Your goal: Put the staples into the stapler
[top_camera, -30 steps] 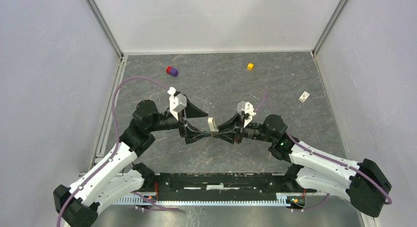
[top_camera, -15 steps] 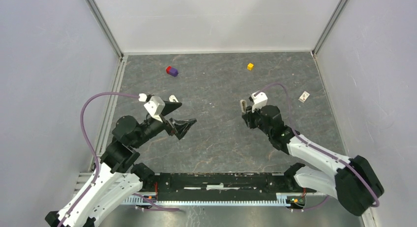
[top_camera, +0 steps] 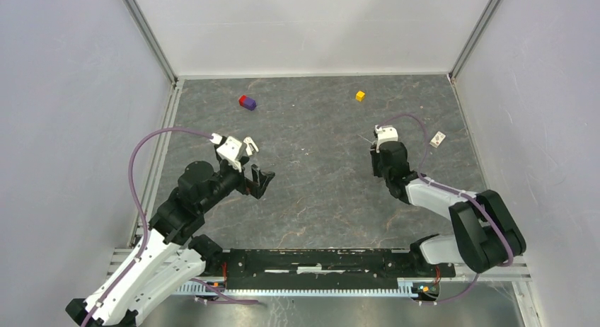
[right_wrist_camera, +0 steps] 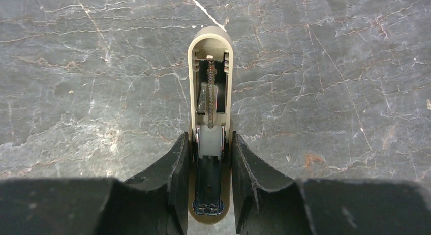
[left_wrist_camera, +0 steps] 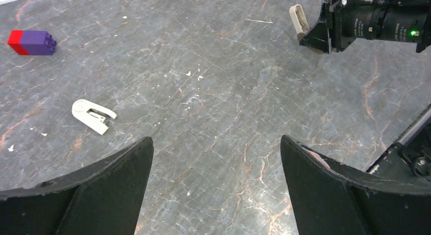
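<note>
Grey marbled tabletop (top_camera: 318, 214) is carrying everything. Black left gripper (left_wrist_camera: 216, 138) is hovering over its left half, jaws spread wide, grasping nothing. Black right gripper (right_wrist_camera: 209, 138) is clenching the off-white plastic mini stapler (right_wrist_camera: 210, 62) by one end over the right half, its grey spring showing. Small white plastic piece (left_wrist_camera: 91, 115) is lying near the left gripper, with a purple-and-red block (left_wrist_camera: 31, 41) sitting beyond it.
</note>
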### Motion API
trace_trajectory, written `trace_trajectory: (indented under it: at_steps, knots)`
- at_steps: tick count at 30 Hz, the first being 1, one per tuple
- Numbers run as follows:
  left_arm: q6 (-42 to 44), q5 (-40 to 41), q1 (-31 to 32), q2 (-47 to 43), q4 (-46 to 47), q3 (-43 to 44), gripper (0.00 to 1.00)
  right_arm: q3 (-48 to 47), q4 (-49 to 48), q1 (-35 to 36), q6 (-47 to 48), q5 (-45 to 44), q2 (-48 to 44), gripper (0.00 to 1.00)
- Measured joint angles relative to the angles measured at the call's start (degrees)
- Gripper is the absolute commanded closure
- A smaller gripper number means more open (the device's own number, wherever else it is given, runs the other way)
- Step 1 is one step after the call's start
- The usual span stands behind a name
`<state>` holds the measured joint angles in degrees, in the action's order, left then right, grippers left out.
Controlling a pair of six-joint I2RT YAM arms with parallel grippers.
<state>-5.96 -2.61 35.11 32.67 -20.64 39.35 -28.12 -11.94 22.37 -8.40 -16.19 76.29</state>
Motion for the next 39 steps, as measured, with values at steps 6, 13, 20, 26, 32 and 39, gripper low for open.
trace_trajectory:
  at_steps: [6, 13, 20, 26, 32, 39]
  knots:
    - [0.96, 2.38, 0.00, -0.42, -0.44, 0.00, 0.00, 0.68, -3.56, -2.14, 1.03, 2.29, 4.66, 0.77]
    - [1.11, 4.57, 0.00, 0.74, -0.76, 0.00, 0.00, 2.21, -7.74, -3.39, 1.73, 5.68, 6.36, 0.63]
    - [-0.68, 9.29, 0.00, 5.40, -1.25, 0.02, 0.00, 2.25, -6.80, -3.41, 1.49, 6.01, 5.81, 0.43]
    - [-8.22, 16.52, -0.04, 14.78, -4.33, 4.31, 0.00, 2.21, -1.53, -3.41, 0.44, 5.62, -0.52, 0.36]
    - [-14.21, 24.41, -2.27, 24.37, -7.02, 9.92, 0.04, -0.15, 7.23, -3.41, -0.44, 7.63, -9.03, 0.33]
    - [-18.16, 24.50, -12.02, 38.77, -6.67, 15.72, 0.09, -0.17, 10.95, -3.41, -0.96, 13.92, -23.78, 0.32]
